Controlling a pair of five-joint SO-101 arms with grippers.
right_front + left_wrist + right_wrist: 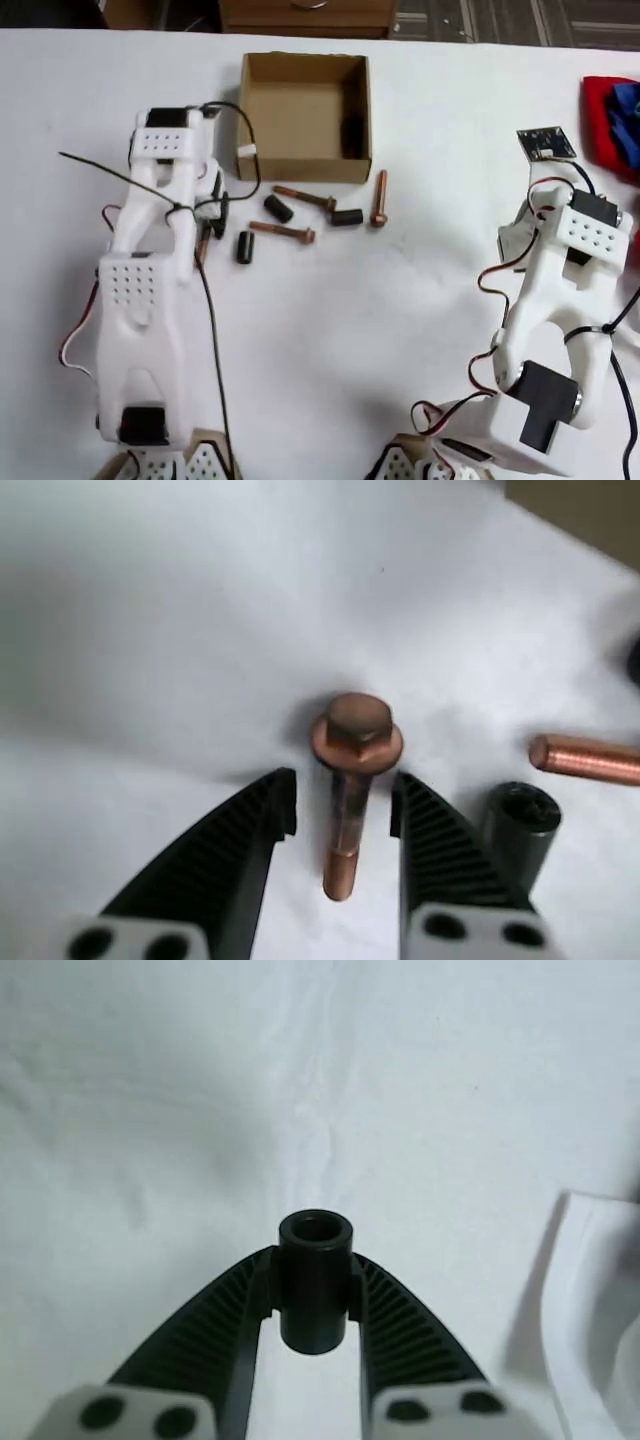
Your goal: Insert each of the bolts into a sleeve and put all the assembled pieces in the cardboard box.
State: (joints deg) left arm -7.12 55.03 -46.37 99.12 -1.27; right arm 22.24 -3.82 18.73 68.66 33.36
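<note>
High view, counter point(400, 330): white surface carrying both arms, the box and the loose parts.
Cardboard box point(300, 170): open-topped, at the far middle of the counter.
Boxed sleeve point(352, 133): black, inside the box against its right wall.
Left gripper point(342, 800): jaws apart, one on each side of a bolt's shank, with a gap showing on both sides.
Straddled bolt point(357, 735): copper, lying flat on the counter with its hex head pointing away from the wrist; in the high view it lies beside the left arm point(203, 243), nearer than the box.
Neighbour sleeve point(522, 825): black, on the counter just outside one jaw.
Right gripper point(312, 1285): jaws clamped on a sleeve, one on each flank.
Held sleeve point(315, 1260): black, its open end facing away from the wrist.
Loose bolts: three in front of the box, two lying crosswise point(303, 197) point(283, 231), one lengthwise by the box's right corner point(380, 197).
Loose sleeves: two among those bolts point(278, 208) point(347, 217).
Circuit board point(545, 143): small, on the right arm's wrist.
Cloth point(610, 110): red and blue, at the right edge.
</note>
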